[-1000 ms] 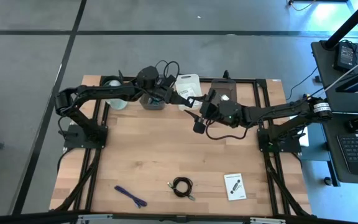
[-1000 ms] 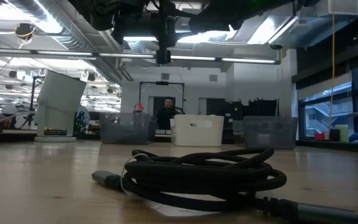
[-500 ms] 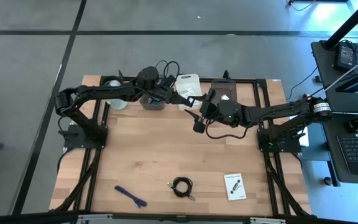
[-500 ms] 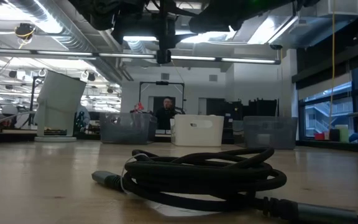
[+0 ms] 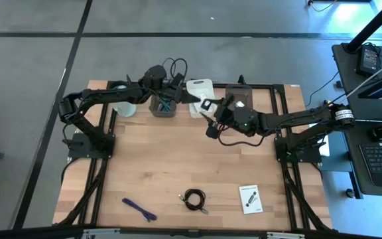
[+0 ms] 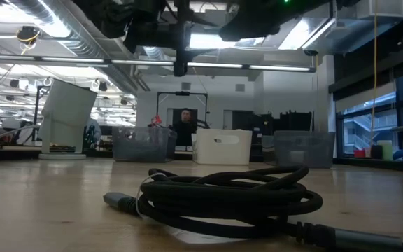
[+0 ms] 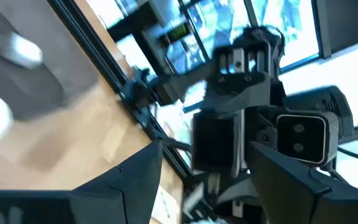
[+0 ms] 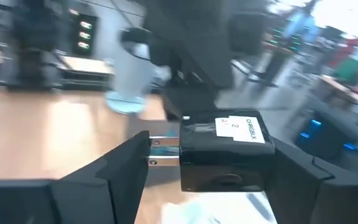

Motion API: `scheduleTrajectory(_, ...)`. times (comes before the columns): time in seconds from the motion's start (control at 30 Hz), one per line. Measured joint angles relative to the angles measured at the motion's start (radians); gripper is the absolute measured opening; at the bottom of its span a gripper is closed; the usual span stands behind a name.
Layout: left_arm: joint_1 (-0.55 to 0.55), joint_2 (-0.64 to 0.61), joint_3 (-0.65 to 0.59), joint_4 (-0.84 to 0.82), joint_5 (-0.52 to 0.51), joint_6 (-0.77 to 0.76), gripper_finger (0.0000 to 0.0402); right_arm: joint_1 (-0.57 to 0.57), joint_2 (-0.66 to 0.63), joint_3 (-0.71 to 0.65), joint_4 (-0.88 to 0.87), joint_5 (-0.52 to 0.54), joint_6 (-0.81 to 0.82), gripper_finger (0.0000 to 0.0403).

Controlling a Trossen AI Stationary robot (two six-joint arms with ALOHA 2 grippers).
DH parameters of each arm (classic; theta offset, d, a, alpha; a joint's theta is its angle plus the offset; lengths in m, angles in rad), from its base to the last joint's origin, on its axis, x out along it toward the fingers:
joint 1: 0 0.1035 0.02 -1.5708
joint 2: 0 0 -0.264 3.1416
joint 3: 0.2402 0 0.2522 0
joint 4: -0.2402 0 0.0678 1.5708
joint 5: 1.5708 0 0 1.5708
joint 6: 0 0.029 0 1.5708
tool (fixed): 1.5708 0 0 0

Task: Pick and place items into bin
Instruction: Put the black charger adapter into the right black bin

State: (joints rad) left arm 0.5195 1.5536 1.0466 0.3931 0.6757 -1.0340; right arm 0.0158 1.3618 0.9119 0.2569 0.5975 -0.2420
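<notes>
My right gripper (image 8: 210, 163) is shut on a black block with a white label (image 8: 225, 155), above the table's far middle (image 5: 206, 106). My left gripper (image 7: 213, 186) stands open and bare just to its left, over a grey bin (image 5: 163, 107) that holds teal pieces. It points at the right gripper, and the block (image 7: 213, 143) shows ahead of its fingers. Near the front edge a purple stick (image 5: 139, 210), a coiled black cable (image 5: 194, 199) and a white printed card (image 5: 251, 198) lie flat on the wood. My right gripper pinches the black block between its two fingers. One finger is against the block's plain end (image 8: 267, 163). The end with two metal pins (image 8: 161, 152) faces the other finger. The block is lifted clear of the table, label side up.
A white bin (image 5: 199, 87) and a dark bin (image 5: 237, 95) stand at the far edge beside the grey one. A round translucent tub (image 5: 121, 106) sits at the far left. The wood between the arms and the front items is bare.
My left gripper has swung a little toward the table's far edge, staying high over the grey bin. The block stays in my right gripper.
</notes>
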Motion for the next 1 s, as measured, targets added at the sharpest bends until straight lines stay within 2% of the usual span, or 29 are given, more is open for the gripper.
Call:
scheduleTrajectory(0.23,0.102,-0.005,0.001,0.0,0.003,0.026,0.0222,-0.013,-0.07,0.0,-0.127,0.271,0.03,0.0258)
scheduleTrajectory(0.3,0.121,-0.005,0.001,-0.001,0.021,0.027,0.0218,-0.033,-0.091,0.0,-0.173,0.313,0.043,0.0258)
scheduleTrajectory(0.4,0.139,-0.005,0.001,0.0,0.031,0.038,0.0213,-0.102,-0.122,0.0,-0.281,0.305,0.182,0.0257)
scheduleTrajectory(0.47,0.145,-0.005,0.001,0.0,0.03,0.052,0.021,-0.176,-0.137,0.0,-0.381,0.224,0.316,0.0257)
scheduleTrajectory(0.57,0.153,-0.005,0.001,-0.001,0.03,0.061,0.021,-0.3,-0.127,0.029,-0.561,0.026,0.462,0.0256)
scheduleTrajectory(0.73,0.153,-0.005,0.001,0.0,0.031,0.087,0.0211,-0.498,-0.034,0.175,-0.849,-0.236,0.54,0.0258)
scheduleTrajectory(0.87,0.153,-0.005,0.001,-0.002,0.036,0.088,0.0212,-0.623,0.085,0.318,-1.036,-0.448,0.419,0.0258)
scheduleTrajectory(1.0,0.149,-0.005,0.001,-0.007,0.057,0.095,0.0212,-0.675,0.221,0.432,-1.215,-0.493,0.179,0.0259)
